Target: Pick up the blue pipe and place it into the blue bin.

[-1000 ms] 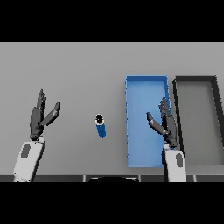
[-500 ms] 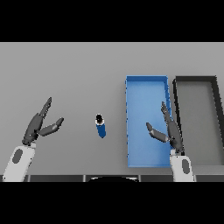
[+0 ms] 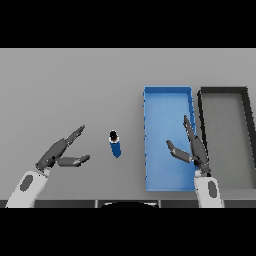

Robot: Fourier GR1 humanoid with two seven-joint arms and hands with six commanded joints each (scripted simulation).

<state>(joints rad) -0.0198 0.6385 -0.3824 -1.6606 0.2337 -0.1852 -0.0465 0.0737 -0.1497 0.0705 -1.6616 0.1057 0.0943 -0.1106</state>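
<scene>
Head view: the blue pipe [image 3: 115, 144] stands on the grey table [image 3: 75, 85], just left of the blue bin [image 3: 167, 95], with a dark bin [image 3: 225, 91] beside that. The left hand [image 3: 59, 154] and right hand [image 3: 192, 148] hover with fingers spread, holding nothing. No writing shows.

1. There is one view only, the head view, so no second view shares any part of the scene.
2. It looks down from above the near edge of the grey table [image 3: 65, 85], facing away from the robot across the tabletop.
3. It stands far enough back to take in both arms: the left robot hand [image 3: 56, 156] at lower left, the right robot hand [image 3: 195, 149] at lower right.
4. The far table edge runs along the top of the scene; the blue bin [image 3: 155, 180] and dark bin [image 3: 201, 107] lie right of centre.
</scene>
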